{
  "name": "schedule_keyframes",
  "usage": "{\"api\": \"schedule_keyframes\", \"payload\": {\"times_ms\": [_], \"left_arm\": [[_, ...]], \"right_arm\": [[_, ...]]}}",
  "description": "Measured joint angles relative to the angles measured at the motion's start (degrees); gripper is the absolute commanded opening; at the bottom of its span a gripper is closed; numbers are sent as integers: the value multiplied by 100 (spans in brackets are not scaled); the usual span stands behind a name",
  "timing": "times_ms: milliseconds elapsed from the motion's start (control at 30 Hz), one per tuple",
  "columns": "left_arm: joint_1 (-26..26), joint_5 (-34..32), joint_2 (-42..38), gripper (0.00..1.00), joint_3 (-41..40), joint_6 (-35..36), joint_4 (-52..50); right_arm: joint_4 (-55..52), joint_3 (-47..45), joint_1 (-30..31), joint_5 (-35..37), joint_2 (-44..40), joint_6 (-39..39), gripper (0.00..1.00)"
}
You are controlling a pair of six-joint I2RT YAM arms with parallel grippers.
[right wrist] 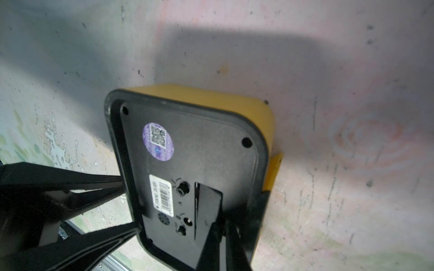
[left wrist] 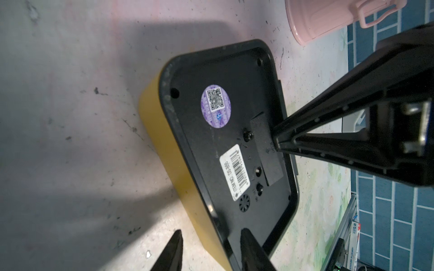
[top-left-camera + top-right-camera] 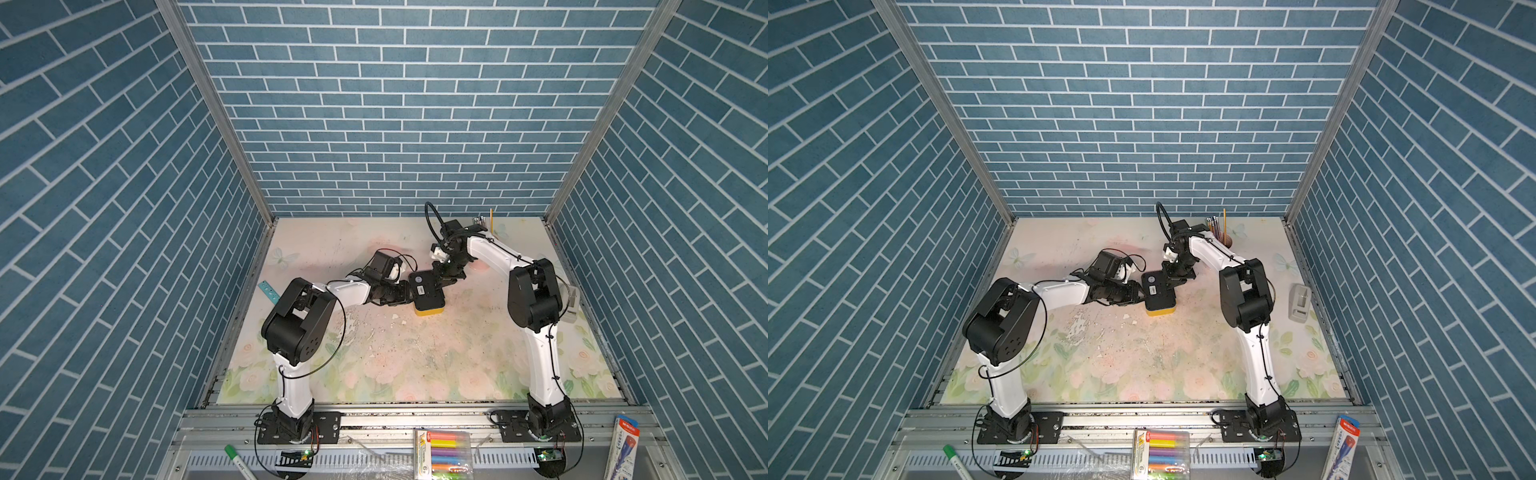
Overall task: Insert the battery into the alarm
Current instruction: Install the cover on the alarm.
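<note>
The alarm [image 3: 428,297] [image 3: 1158,291] lies face down on the floral mat, black back panel [image 2: 199,145] [image 1: 199,152] up and yellow sides showing. My left gripper [image 3: 409,291] [image 2: 211,232] straddles its near rim: one finger rests on the back panel, the other stands beside the yellow side. From the other arm's camera the left gripper [image 1: 130,206] meets the same rim. My right gripper [image 3: 438,280] [image 2: 277,140] [image 1: 223,223] is shut, its tips pressed on the slightly raised rectangular cover [image 1: 209,206] of the back panel. The battery is hidden.
A pink pencil cup [image 2: 317,21] [image 3: 1225,239] stands behind the right arm. A blue ruler [image 3: 269,291] lies at the mat's left edge and a white device [image 3: 1300,303] at its right edge. A marker box [image 3: 442,455], a green marker pen [image 3: 239,457] and a pen pack [image 3: 621,444] lie on the front rail.
</note>
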Motion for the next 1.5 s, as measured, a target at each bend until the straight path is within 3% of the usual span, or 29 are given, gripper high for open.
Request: {"api": "schedule_keyframes", "payload": {"times_ms": [267, 1500], "left_arm": [[0, -2, 7, 43, -9, -13, 2], [76, 55, 68, 42, -136, -120, 192]], "right_arm": [[39, -44, -22, -173, 7, 31, 0], [861, -1084, -101, -669, -667, 605, 0]]}}
